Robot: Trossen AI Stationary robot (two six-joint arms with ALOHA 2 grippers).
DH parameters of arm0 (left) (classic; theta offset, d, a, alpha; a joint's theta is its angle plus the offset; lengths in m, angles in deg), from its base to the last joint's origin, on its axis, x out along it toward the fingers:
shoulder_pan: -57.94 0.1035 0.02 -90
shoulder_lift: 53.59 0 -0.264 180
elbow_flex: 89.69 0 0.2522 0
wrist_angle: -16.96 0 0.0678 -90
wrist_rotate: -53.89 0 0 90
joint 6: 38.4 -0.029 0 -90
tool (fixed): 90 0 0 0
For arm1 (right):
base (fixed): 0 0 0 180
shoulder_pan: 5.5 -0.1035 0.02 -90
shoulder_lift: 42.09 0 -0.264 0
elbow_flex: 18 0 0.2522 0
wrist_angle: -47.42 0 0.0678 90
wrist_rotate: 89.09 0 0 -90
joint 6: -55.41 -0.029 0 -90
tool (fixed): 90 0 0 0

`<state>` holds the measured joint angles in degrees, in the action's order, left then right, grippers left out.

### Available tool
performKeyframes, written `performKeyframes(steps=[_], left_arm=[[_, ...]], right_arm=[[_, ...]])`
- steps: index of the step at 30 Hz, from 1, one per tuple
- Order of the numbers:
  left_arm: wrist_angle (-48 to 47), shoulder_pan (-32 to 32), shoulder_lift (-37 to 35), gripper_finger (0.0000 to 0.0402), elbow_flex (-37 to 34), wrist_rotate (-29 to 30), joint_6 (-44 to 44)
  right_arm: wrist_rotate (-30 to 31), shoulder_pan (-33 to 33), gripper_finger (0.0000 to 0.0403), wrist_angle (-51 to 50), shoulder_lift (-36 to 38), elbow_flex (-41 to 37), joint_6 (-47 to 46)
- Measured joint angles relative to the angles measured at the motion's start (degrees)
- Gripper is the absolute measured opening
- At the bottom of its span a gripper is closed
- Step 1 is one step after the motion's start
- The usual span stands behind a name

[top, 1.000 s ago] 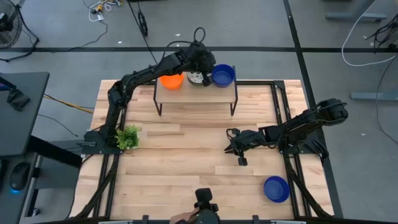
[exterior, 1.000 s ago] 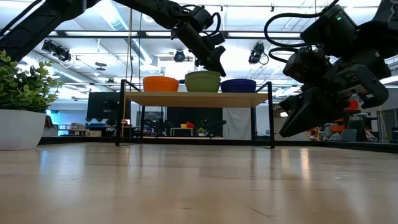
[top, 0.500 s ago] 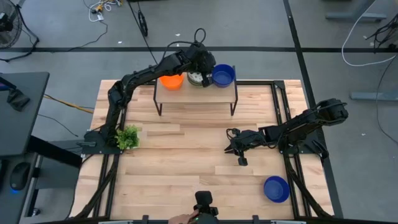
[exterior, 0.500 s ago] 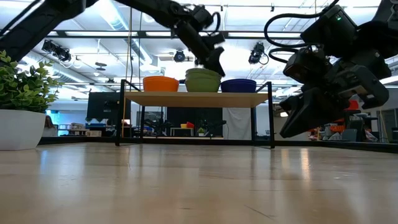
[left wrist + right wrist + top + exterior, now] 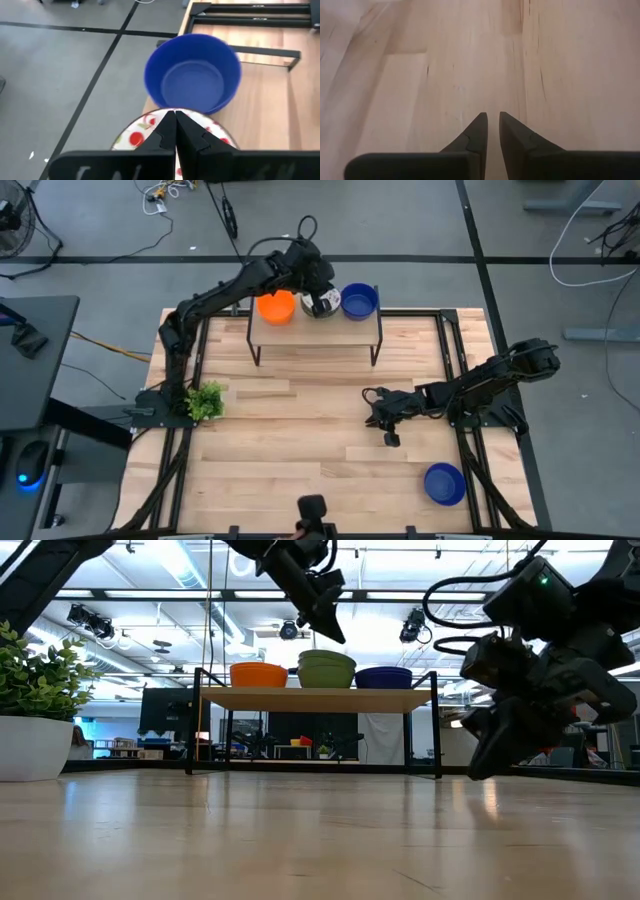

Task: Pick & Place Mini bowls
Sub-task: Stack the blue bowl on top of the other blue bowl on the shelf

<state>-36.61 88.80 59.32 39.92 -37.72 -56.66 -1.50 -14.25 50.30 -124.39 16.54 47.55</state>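
Note:
A small wooden shelf (image 5: 315,330) stands at the table's far edge. An orange bowl (image 5: 276,307), a white speckled bowl (image 5: 324,307) and a blue bowl (image 5: 360,301) rest on it in a row by their bases. In the low view the middle bowl (image 5: 326,671) shows green outside. My left gripper (image 5: 175,115) is shut and empty, just above the speckled bowl (image 5: 145,127); it also shows in the low view (image 5: 337,637). A second blue bowl (image 5: 444,483) sits at the table's near right. My right gripper (image 5: 389,436) hovers shut and empty over the bare table.
A small green plant in a white pot (image 5: 205,400) stands at the table's left edge by the left arm's base. The shelf's black legs (image 5: 437,730) stand on the far part of the table. Bare wood lies between the shelf and the near blue bowl.
My left gripper has risen from the speckled bowl's rim and drawn back a little toward the table's far left. The bowl stays on the shelf. My right gripper has dipped slightly toward the table.

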Motion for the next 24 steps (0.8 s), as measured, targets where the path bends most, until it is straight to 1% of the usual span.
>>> performKeyframes(steps=[5, 8, 13, 18, 20, 24], left_arm=[[-0.1, -1.3, -0.2, 0.0001, 0.0, -0.2, 0.8], [-0.8, -3.3, -1.2, 0.0001, 0.0, -0.1, 1.2], [-3.0, -9.4, -2.4, 0.0001, 0.0, 0.1, 1.4], [-6.3, -14.5, -3.3, 0.0001, 0.0, 0.4, 2.1], [-9.0, -16.3, -3.9, 0.0, 0.0, 0.6, 2.7], [-11.7, -20.2, -6.2, 0.0, 0.0, 2.7, 4.5]], right_arm=[[0.0, -0.6, 0.005, -0.5, 0.0, 0.0, -0.5], [0.0, -1.7, 0.005, -0.2, 0.0, 0.0, -0.5], [0.2, -3.7, 0.005, 0.0, 0.0, 0.0, -0.5], [2.6, -5.5, 0.005, 0.1, 0.0, 0.0, -1.4], [2.9, -5.9, 0.005, 0.1, 0.0, 0.0, -1.6], [3.0, -6.1, 0.005, 0.1, 0.0, 0.0, -1.7]])
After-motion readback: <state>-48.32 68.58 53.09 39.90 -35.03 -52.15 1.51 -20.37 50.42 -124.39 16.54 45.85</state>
